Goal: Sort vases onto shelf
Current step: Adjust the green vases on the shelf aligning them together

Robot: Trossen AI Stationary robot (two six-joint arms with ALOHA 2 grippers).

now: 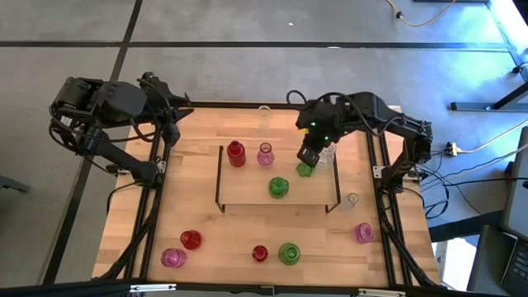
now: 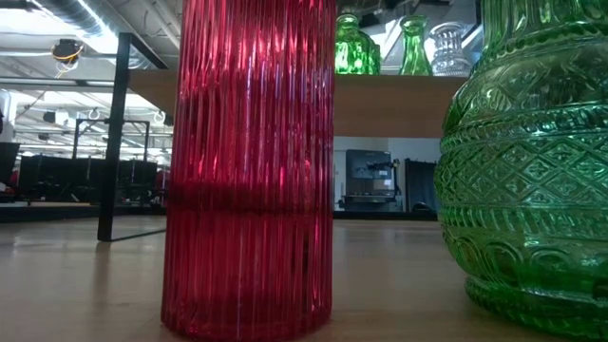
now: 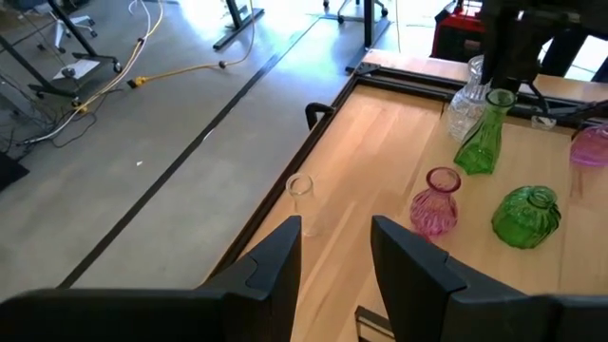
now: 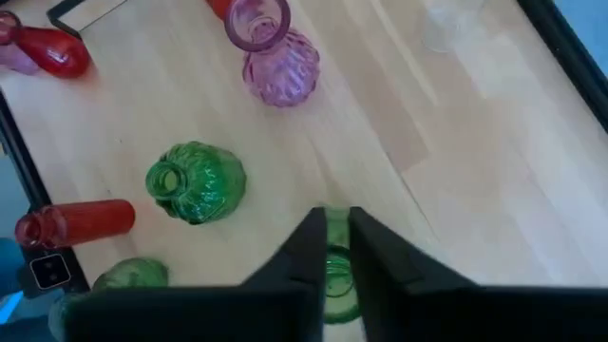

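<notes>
Over the shelf point(image 1: 247, 200), right hand point(image 1: 307, 164) angled down, pinching green vase point(image 1: 304, 170)

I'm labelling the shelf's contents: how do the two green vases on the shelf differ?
The green vase under the right tool is a slim bottle shape, flaring from a narrow neck; the other green vase is squat and round-bellied. The slim one stands by the shelf's right end, between the right tool's fingers; the round one stands free near the front edge. Both are translucent green glass, upright.

Shelf point(image 1: 247, 196) front-left bare; red vase point(image 1: 236, 153), pink vase point(image 1: 265, 154), green vase point(image 1: 279, 187) crowd back, right.
</notes>
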